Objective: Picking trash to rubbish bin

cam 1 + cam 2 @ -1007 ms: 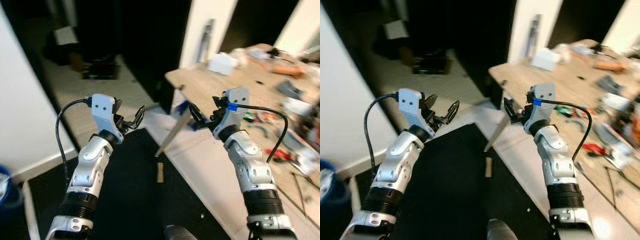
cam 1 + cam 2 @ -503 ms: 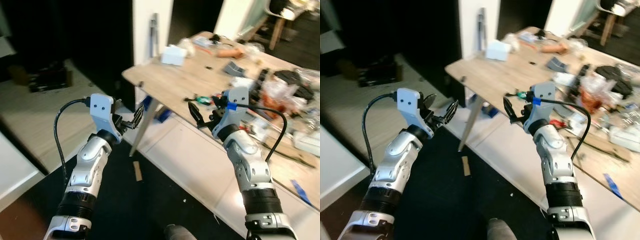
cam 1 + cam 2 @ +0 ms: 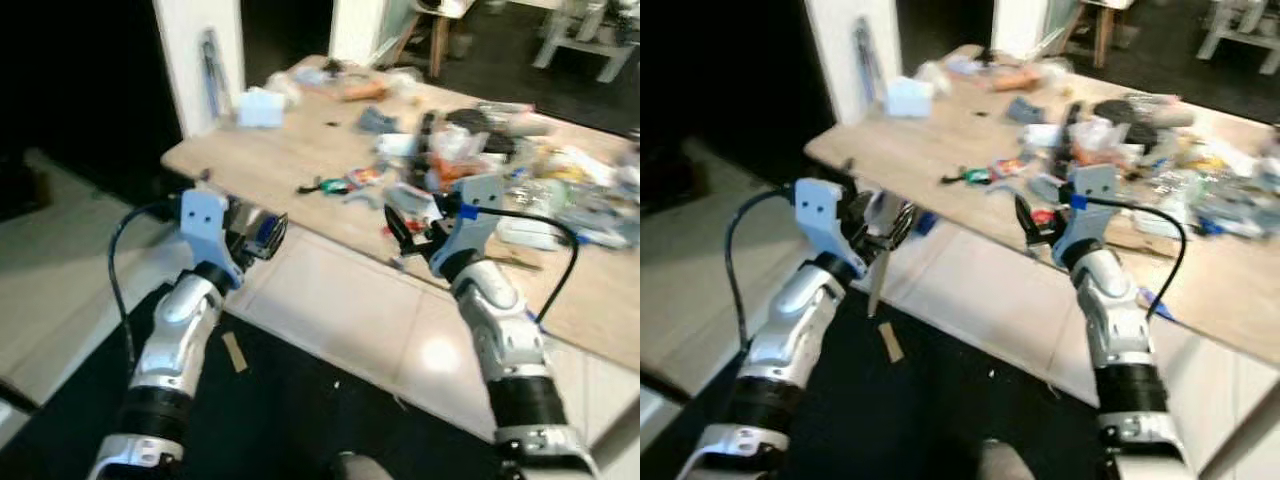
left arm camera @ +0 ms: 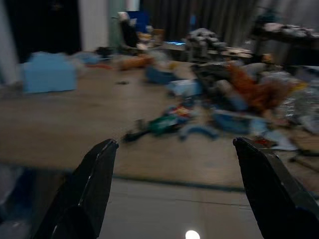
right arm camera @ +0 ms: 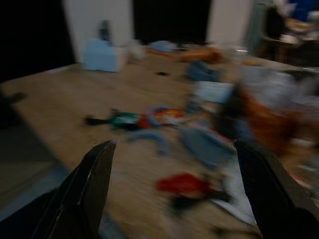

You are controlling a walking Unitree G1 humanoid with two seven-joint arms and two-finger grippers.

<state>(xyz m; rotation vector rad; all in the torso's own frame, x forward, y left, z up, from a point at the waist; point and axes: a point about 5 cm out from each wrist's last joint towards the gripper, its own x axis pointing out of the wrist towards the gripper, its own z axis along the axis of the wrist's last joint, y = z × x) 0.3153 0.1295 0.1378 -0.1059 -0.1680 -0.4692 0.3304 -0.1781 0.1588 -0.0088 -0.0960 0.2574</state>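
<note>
A wooden table [image 3: 280,170] stands ahead, strewn with clutter. On it lie a green and red scrap [image 5: 127,119], a red scrap [image 5: 184,184], an orange crumpled bag [image 4: 254,89] and a pale blue box [image 3: 262,105]. My left gripper [image 3: 265,232] is raised in front of the table's near corner, open and empty, with both fingers [image 4: 94,174] spread wide. My right gripper [image 3: 400,228] hovers at the table's front edge, also open with nothing in it, just short of the red scrap.
A small brown cardboard piece [image 3: 234,351] lies on the dark mat [image 3: 300,420] by my feet. Pale floor tiles [image 3: 340,310] run under the table. A slanted table leg [image 3: 878,285] and a white pillar [image 3: 200,60] stand at the left. Chairs [image 3: 580,30] are at the back.
The whole view has swung right, so the cluttered table now lies straight ahead. Both arms keep the same raised pose with open fingers.
</note>
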